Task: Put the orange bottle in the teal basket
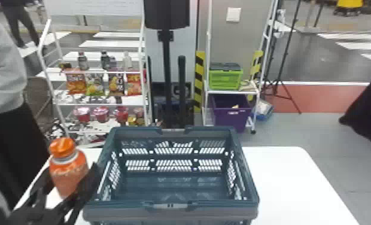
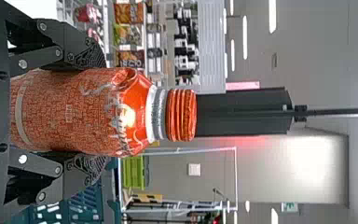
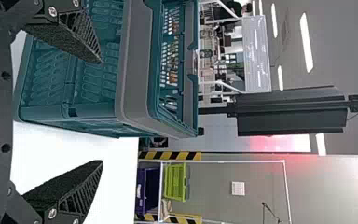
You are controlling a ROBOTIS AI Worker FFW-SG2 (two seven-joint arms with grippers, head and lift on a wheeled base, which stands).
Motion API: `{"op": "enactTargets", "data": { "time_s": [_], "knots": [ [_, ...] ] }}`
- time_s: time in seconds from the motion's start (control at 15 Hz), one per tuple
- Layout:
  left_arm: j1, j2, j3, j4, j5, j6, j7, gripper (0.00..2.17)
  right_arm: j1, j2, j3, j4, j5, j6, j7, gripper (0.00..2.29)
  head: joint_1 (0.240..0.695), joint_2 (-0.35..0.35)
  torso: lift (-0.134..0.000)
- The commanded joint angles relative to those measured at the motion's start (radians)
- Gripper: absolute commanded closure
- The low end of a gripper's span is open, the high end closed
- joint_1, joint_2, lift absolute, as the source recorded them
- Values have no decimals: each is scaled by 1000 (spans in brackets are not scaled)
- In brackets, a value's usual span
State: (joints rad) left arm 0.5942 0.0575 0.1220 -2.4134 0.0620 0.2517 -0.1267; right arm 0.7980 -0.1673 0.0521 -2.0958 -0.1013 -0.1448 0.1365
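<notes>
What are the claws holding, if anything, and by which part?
The left claw grips the orange bottle by the sides of its body, below the cap. The right claw is open and empty.

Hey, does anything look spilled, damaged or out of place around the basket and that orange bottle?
Nothing stands out: the left gripper holds the orange bottle, its cap on, and the basket stands upright on the table, with no spill visible.

Beyond the table (image 1: 289, 182), a green crate (image 1: 225, 80) sits above a purple bin (image 1: 231, 119).
</notes>
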Motion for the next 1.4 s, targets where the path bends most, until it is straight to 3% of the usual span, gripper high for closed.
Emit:
{"op": "enactTargets", "data": {
  "time_s": [0.0, 0.2, 0.47, 0.6, 0.87, 1.33],
  "knots": [
    [-117, 38, 1, 8, -1, 150, -65, 610, 7, 8, 0, -4, 6, 0, 0, 127, 499, 0, 0],
    [-263, 78, -16, 68, -10, 321, -191, 610, 10, 15, -2, -1, 11, 0, 0, 127, 499, 0, 0],
    [-438, 120, -102, 198, -41, 410, -280, 610, 21, 31, -6, 5, 23, 0, 0, 127, 499, 0, 0],
    [-554, 163, -171, 290, -50, 469, -330, 606, 30, 45, -14, 5, 28, -3, -1, 127, 499, 0, 0],
    [-784, 219, -340, 510, -73, 524, -413, 606, 40, 63, -26, 5, 32, -6, 0, 127, 499, 0, 0],
    [-1116, 236, -621, 921, -151, 536, -588, 606, 49, 77, -32, 2, 41, -15, -1, 127, 499, 0, 0]
  ]
}}
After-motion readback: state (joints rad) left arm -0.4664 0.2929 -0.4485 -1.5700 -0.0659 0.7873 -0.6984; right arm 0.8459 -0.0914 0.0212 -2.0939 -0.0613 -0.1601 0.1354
